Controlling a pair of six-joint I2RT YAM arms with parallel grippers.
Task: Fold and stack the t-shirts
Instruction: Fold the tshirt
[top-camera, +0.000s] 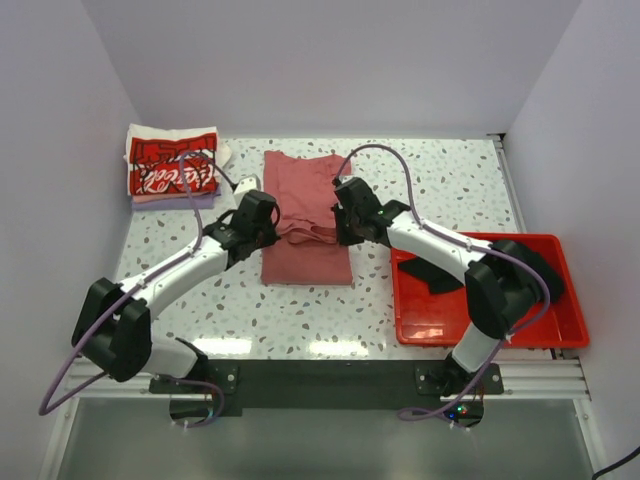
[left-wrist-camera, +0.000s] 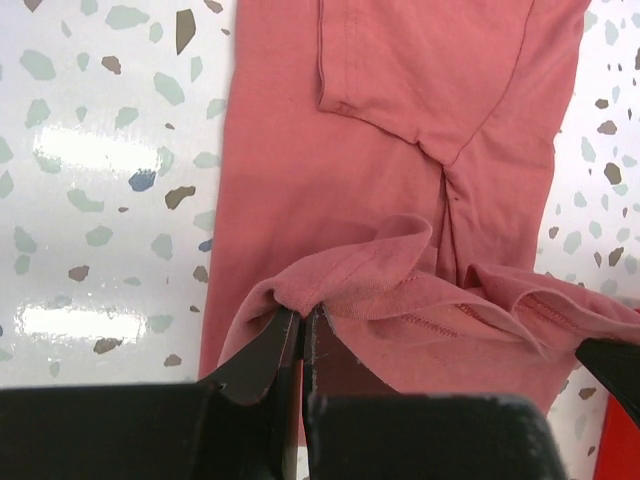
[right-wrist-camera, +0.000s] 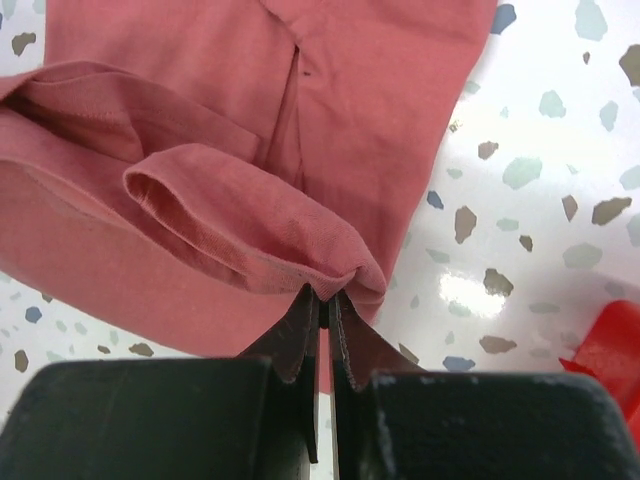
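In the top view, at about ten o'clock on the speckled table (top-camera: 455, 190), lies a folded stack topped by the white Coca-Cola shirt (top-camera: 172, 162), close beside the left arm, whose cable passes over it. To its right the left gripper (top-camera: 262, 222) sits at the nine o'clock edge of the dusty-red shirt (top-camera: 305, 190). This shirt lies lengthwise at the table's centre, its far part flat and its middle bunched into a raised fold between the two grippers. The left wrist view shows the left gripper (left-wrist-camera: 302, 320) with its fingers pressed together on a pinch of that red cloth, the fold running off toward three o'clock. At the shirt's three o'clock edge the right gripper (top-camera: 345, 222) holds the other end; its wrist view shows the right gripper (right-wrist-camera: 325, 295) likewise clamped tight on a rolled lip of the shirt. At about four o'clock stands the red bin (top-camera: 560, 330), holding a black shirt (top-camera: 432, 276) partly hidden by the right arm.
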